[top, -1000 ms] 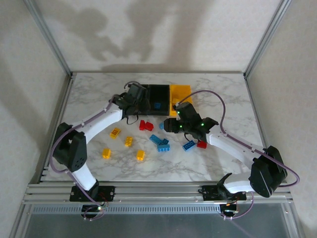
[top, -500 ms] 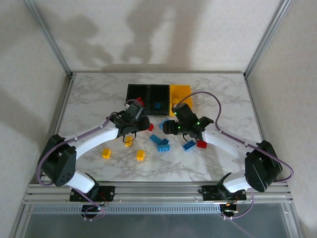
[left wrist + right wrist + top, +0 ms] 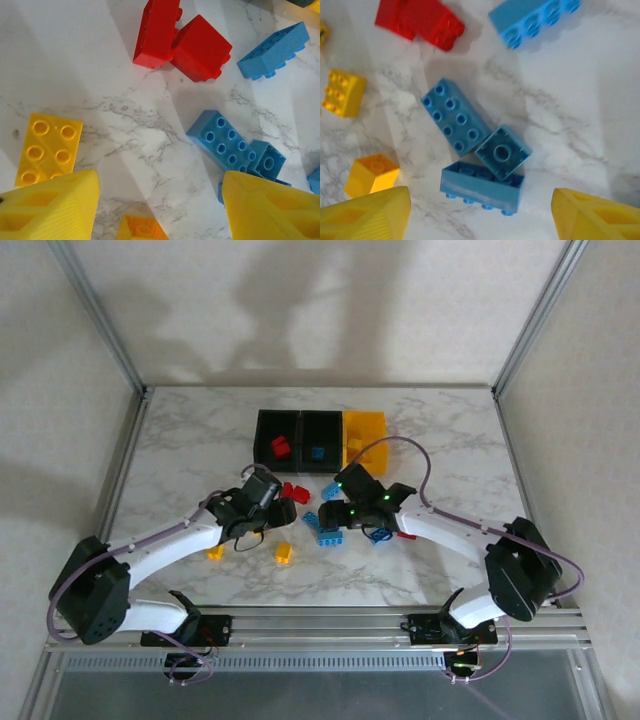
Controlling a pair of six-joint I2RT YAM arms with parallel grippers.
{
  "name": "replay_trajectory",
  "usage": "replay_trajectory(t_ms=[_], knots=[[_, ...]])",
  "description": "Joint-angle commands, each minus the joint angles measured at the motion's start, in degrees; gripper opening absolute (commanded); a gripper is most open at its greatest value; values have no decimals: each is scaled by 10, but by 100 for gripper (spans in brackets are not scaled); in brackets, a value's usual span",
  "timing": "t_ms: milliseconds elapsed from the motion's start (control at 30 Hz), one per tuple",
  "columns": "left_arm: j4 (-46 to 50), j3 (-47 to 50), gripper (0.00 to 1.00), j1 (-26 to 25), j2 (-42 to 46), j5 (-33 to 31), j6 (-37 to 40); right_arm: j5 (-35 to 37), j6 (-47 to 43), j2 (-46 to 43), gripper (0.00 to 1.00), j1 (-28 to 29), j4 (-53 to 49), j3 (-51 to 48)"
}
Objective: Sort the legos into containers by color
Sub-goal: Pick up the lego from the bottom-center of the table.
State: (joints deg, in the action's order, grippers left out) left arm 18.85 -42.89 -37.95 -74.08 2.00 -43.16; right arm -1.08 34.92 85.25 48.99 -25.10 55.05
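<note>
The left fingers (image 3: 50, 210) hang spread wide above the marble tabletop (image 3: 125, 125), pinching nothing. A yellow brick (image 3: 49, 148) lies close by one of them, and two red bricks (image 3: 165, 32) touch each other farther off. The right fingers (image 3: 600, 215) are also spread and empty, over three blue bricks (image 3: 456, 116) that touch one another. At the far middle of the tabletop stand the joined bins (image 3: 300, 430). The left black bin (image 3: 277, 414) holds a red brick (image 3: 281, 448). The middle black bin (image 3: 322, 415) holds a blue brick (image 3: 317, 453). The yellow bin (image 3: 365, 425) is on the right. The loose bricks lie nearer than the bins, between the arms.
</note>
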Motion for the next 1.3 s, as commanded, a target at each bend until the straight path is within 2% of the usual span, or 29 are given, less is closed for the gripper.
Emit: replay_trajectory(t_ms=[0, 333, 533, 767, 1033, 1267], knots=[[-20, 36, 66, 4, 33, 21, -29, 13, 27, 32, 76, 24, -15, 0], [-27, 73, 66, 9, 70, 12, -47, 49, 62, 118, 78, 58, -28, 31], [-35, 79, 66, 9, 64, 13, -51, 69, 69, 134, 71, 58, -27, 40], [-44, 80, 65, 9, 53, 16, -54, 87, 66, 121, 59, 58, -46, 44], [-56, 73, 65, 9, 39, 13, -58, 114, 44, 59, 60, 53, -87, 61], [-69, 70, 65, 9, 45, 12, -71, 139, -27, 67, 60, -1, -109, 138]])
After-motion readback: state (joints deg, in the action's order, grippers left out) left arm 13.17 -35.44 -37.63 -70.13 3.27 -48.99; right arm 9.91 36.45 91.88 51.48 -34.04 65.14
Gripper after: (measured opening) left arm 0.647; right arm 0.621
